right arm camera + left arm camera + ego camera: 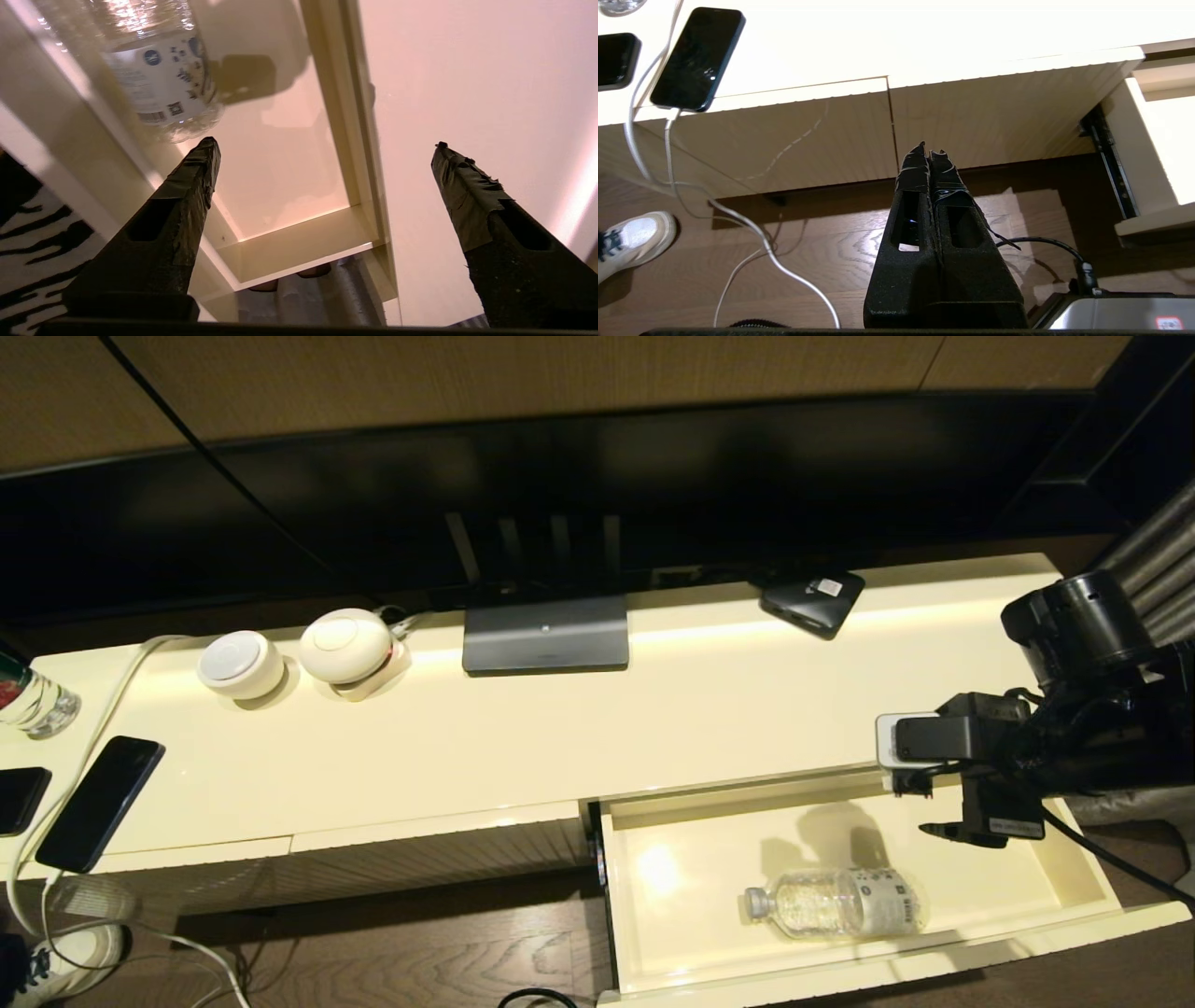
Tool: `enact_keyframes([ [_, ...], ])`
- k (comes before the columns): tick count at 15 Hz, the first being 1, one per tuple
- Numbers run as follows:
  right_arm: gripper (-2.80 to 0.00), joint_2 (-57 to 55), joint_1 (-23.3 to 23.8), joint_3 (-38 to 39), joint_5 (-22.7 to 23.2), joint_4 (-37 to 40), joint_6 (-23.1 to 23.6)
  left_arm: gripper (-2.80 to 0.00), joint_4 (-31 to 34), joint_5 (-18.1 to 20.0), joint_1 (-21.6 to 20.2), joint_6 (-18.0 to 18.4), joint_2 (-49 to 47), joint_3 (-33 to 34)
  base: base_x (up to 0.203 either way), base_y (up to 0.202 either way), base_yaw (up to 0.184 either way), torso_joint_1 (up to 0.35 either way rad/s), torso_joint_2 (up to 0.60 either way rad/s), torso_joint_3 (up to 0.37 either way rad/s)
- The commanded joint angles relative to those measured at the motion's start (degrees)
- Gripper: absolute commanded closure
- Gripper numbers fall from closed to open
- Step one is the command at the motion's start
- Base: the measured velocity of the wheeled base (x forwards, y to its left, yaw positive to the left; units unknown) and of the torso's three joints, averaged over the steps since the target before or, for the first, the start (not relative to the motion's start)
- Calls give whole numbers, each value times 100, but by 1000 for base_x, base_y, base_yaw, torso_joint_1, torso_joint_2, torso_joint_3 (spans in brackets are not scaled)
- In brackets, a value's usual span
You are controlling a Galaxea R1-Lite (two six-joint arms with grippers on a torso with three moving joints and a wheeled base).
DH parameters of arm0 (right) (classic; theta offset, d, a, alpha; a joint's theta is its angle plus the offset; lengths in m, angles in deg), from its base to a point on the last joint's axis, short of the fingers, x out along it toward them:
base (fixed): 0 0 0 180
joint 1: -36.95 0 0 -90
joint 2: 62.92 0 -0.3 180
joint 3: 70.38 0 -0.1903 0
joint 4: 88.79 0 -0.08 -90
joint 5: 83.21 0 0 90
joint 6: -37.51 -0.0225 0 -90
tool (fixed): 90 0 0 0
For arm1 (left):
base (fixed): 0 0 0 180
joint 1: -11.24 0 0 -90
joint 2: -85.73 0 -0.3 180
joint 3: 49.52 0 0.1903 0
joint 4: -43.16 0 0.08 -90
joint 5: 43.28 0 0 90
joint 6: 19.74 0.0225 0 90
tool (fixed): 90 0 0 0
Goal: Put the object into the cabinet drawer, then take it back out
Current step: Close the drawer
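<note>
Just below the spread right gripper (pixel 324 149), bottle (pixel 840 902) flat in drawer (pixel 1074 887).

Two phones (pixel 98 801), glass bottle (pixel 28 695), white speakers (pixel 344 646)

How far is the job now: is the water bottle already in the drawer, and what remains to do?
Done: the water bottle lies on its side inside the open drawer. In hand: the right gripper hangs open above the drawer, holding nothing. Left: draw the right gripper away from the drawer. The left gripper is parked, shut, below the cabinet front.
</note>
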Motion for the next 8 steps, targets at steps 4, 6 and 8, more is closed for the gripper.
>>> enact_keyframes([
  [4, 0, 874, 23, 373, 8, 811, -272, 0, -1, 0, -2, 0, -7, 18, 0, 0, 0, 0, 0, 0],
  [6, 0, 1126, 30, 454, 3, 993, -802, 0, -1, 0, -9, 0, -7, 18, 0, 0, 0, 0, 0, 0],
  [8, 0, 1344, 30, 624, 16, 1156, -1245, 0, 4, 0, -2, 0, -7, 18, 0, 0, 0, 0, 0, 0],
])
